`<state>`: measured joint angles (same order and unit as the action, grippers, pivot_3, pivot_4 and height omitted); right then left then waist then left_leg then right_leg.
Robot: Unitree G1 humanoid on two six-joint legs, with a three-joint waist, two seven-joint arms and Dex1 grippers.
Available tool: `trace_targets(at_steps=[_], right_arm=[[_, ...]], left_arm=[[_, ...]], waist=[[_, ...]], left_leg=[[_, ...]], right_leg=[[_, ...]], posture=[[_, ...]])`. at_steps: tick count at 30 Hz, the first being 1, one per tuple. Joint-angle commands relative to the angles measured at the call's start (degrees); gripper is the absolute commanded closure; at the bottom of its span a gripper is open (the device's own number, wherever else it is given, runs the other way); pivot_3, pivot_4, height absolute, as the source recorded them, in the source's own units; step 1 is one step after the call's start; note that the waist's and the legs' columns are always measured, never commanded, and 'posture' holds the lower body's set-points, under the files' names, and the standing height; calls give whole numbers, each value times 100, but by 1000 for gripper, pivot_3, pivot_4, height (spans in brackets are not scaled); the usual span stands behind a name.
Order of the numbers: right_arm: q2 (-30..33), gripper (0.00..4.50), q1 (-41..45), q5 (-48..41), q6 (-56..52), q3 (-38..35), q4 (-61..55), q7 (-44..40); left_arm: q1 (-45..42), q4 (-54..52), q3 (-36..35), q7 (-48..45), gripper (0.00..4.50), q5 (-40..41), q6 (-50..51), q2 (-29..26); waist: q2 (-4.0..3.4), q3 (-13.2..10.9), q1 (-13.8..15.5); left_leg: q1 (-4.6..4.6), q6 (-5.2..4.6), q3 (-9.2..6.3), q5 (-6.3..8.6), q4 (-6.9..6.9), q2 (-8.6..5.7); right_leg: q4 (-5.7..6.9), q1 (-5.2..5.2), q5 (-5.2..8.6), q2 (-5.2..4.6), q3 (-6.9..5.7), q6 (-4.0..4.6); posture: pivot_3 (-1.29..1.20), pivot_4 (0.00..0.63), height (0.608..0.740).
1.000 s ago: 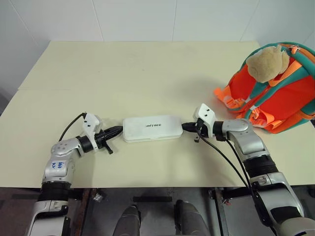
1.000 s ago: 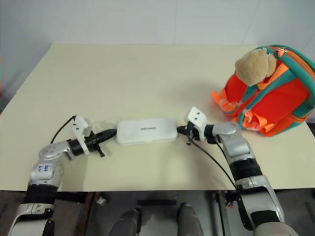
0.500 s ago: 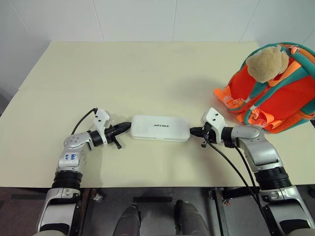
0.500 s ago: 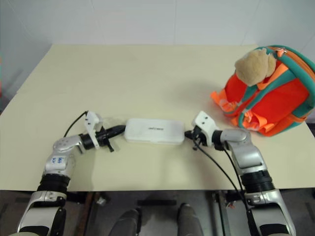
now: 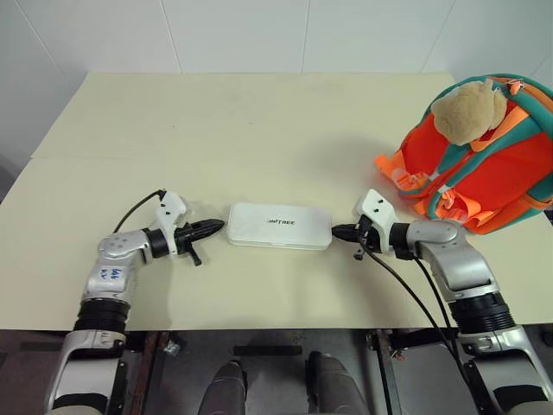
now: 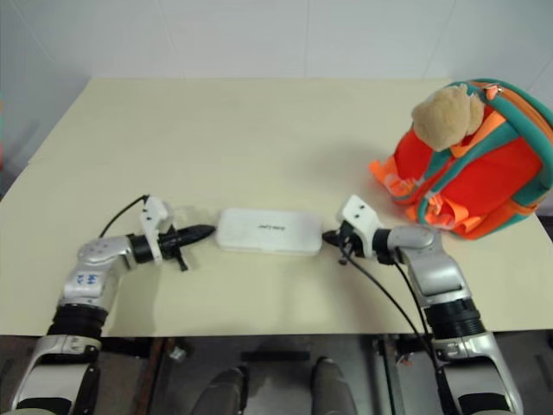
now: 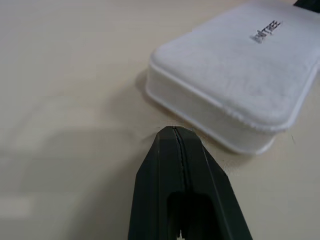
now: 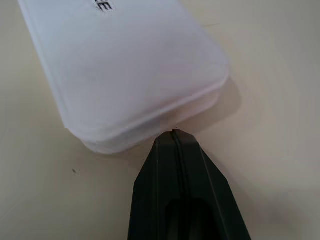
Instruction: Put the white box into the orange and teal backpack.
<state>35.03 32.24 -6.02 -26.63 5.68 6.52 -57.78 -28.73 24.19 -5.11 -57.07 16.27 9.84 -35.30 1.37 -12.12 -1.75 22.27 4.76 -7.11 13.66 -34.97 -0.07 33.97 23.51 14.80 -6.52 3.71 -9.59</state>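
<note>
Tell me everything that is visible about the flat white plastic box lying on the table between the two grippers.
The flat white plastic box is oblong with rounded corners, matte, with a seam running around its side and small dark "UNITREE" lettering on top. It is closed and lies flat on the cream table, long side across the robot's front. The shut left gripper points at one short end with a small gap; the shut right gripper is at the other end, contact unclear. It lies apart from the orange and teal backpack.

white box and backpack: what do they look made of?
White box: looks like hard matte plastic, with a moulded seam round the edge, rounded corners and printed lettering. The wrist views hint at a slightly grainy top.
Orange and teal backpack: soft woven fabric, likely nylon; it creases, with webbing straps. The toy on it looks like plush.
</note>
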Motion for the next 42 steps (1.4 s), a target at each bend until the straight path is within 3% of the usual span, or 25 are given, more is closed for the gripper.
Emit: trace_targets(at_steps=[1, 5, 12, 15, 22, 29, 42], right_arm=[[404, 3714, 124, -355, -258, -286, -207, -353], [685, 2386, 242, -771, -640, -461, -325, -639], [607, 80, 462, -2027, -2518, -789, -660, -716], [588, 0, 484, -2176, -2837, -722, -668, -602], [470, 0, 519, -2065, -3017, -383, -474, -277], [261, 0, 632, -2162, -3125, -333, -306, -117], [22, 0, 574, -2193, -3086, -245, -403, 24]], left_arm=[[-31, -564, -403, -300, 4118, 680, 836, -251], [-249, -754, -451, -689, 3067, 1184, 1888, -483], [-895, -298, -176, -736, 1001, 1332, 3397, -450], [-1092, -135, -17, -649, 57, 1236, 3721, -325], [-1444, 124, 404, -519, 22, 1122, 4426, -97], [-1830, 707, 244, -88, 22, 1192, 5390, 208], [-2071, 1349, 76, -232, 22, 1394, 6063, 480]], waist=[[-1, -1, 1], [-1, -1, 9], [0, -1, -28], [0, -1, -19], [0, -1, -6], [0, -1, 1], [0, -1, 3]], left_leg=[[0, 0, -1, 0, 2, 0], [3, -2, -1, 1, 2, 0], [2, -2, -3, 1, -1, 1], [4, -3, -3, 2, 1, 0], [6, -3, -3, 2, -1, 0], [9, -3, -3, 2, -1, 0], [8, -1, -2, 1, 0, -1]], right_leg=[[-1, 1, 1, 0, 0, 1], [-4, 0, 1, 0, 0, 1], [0, -1, 1, 1, -2, 1], [-1, 4, 1, 1, -2, 2], [-1, 5, 1, 1, -2, 1], [-2, 7, 0, 1, -2, -1], [-3, 6, 0, 0, -2, -1]], posture=[[0, 150, 740], [0, 150, 740], [0, 150, 740], [0, 150, 740], [0, 150, 740], [0, 150, 740], [0, 150, 740]])
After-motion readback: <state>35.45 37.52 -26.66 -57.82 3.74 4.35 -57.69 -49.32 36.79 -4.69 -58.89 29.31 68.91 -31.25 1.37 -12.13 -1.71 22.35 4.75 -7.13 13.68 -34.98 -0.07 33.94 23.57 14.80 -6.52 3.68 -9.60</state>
